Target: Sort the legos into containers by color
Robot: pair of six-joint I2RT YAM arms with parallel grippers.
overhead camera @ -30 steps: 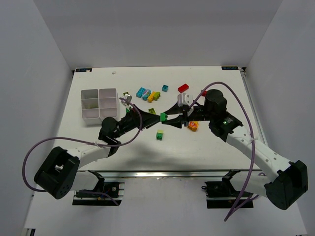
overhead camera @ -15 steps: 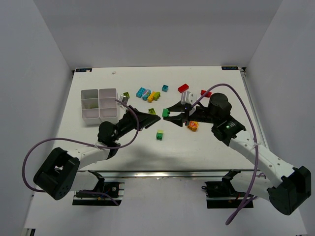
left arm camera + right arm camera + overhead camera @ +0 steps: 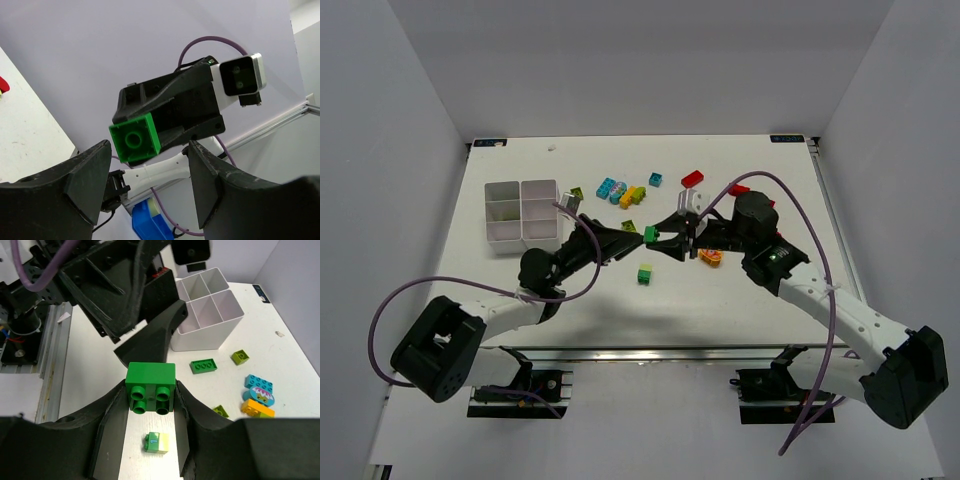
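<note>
Tray (image 3: 504, 241): white, divided into square compartments two across, at the left of the table; its floors are hard to make out from above.
Lime brick (image 3: 576, 192): on the table just right of the tray, partly behind the left wrist camera.
Left gripper (image 3: 628, 241): raised off the table, pointing right, jaws spread and holding nothing; its wrist view frames the green brick between the two fingers, and whether they touch it cannot be told.
Green brick (image 3: 150, 385): off the table at mid-table, pinched from both sides.
Right gripper (image 3: 150, 393): jaws pressed against the green brick's sides, studs facing its own camera.
Green-and-lime brick (image 3: 644, 273): on the table below the two grippers, apart from the rest.
Cyan bricks (image 3: 611, 188), yellow-orange brick (image 3: 632, 196), blue brick (image 3: 656, 180), red brick (image 3: 692, 179): loose in a band behind the grippers.
Orange brick (image 3: 712, 256): half hidden under the right arm.
Second red brick (image 3: 738, 189): cut off by the purple cable (image 3: 790, 190).
</note>
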